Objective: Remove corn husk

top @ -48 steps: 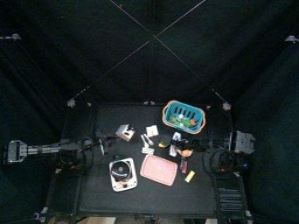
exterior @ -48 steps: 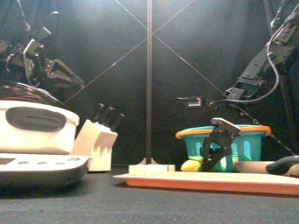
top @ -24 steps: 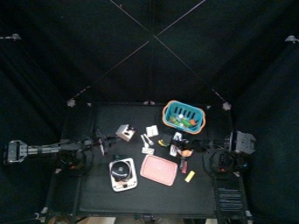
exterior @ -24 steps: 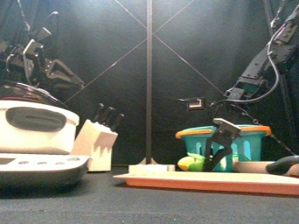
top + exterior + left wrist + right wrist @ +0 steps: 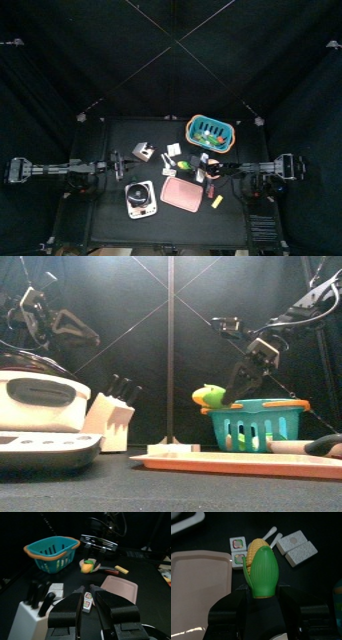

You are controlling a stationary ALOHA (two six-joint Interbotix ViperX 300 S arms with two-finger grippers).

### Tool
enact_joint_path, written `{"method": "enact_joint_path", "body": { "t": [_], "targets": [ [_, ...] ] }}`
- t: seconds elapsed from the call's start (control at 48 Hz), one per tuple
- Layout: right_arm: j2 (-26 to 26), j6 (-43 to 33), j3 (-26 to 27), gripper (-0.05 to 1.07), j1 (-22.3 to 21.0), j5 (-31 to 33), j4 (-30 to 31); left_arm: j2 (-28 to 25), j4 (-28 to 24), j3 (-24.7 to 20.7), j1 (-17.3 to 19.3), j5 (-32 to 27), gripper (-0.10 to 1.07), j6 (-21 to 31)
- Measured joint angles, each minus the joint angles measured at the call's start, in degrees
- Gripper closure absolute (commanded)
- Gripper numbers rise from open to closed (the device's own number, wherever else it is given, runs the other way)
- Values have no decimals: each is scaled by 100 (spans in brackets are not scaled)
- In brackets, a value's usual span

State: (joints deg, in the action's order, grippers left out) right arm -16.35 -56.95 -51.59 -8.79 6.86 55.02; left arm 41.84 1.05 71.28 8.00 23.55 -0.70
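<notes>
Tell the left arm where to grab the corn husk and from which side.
Take the corn husk at its upper tip, where the leaves open around the yellow cob. The right gripper already clamps the base, lifted in front of the teal basket, so the free end is probably the only grippable part; come from the left gripper's own side.

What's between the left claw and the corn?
In the left wrist view, a pair of small white blocks shows just beyond the left gripper, then bare black table up to the corn husk, which the right gripper holds.
</notes>
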Motion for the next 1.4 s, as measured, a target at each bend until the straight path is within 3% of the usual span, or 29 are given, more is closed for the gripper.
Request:
{"method": "enact_joint_path", "body": {
  "t": [0.271,0.562,0.771,1.083,1.396],
  "targets": [
    [-387,0,35,33,44,-712,9,-905,-659,-527,-290,290,27,0],
    [-369,18,220,33,62,-1134,18,-2039,-1397,-1116,-308,668,-6,0],
    [-308,18,272,33,62,-1274,26,-2584,-1485,-1468,-246,844,-5,-18],
    [-325,35,343,33,35,-1582,44,-3182,-1283,-1802,-35,1459,-5,9],
    [-633,26,352,33,-114,-2417,-176,-3252,-176,-1846,-18,1819,-5,44]
  ]
}}
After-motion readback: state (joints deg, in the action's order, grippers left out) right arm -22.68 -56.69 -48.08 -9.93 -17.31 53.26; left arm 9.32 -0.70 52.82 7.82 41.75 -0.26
